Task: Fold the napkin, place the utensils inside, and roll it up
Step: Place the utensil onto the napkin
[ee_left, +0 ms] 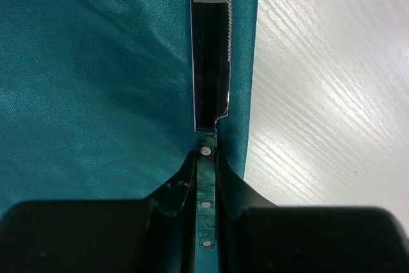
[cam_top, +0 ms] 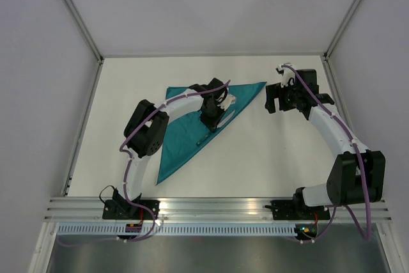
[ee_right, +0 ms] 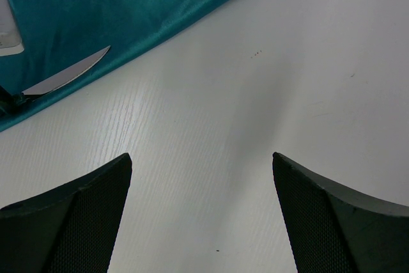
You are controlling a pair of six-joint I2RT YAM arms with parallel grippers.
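Napkin (cam_top: 182,142) lies folded in a teal triangle on the white tabletop (cam_top: 268,158), centre-left, w/ one long tip pointing far-right. L claw (ee_left: 206,165) is nearly closed, pinching a knife (ee_left: 211,62) by its green riveted handle. The serrated blade runs over the cloth, just inside the cloth's edge next to bare wood; can't tell if it touches. R claw (ee_right: 201,158) is spread wide w/ nothing in it, over bare tabletop near that tip
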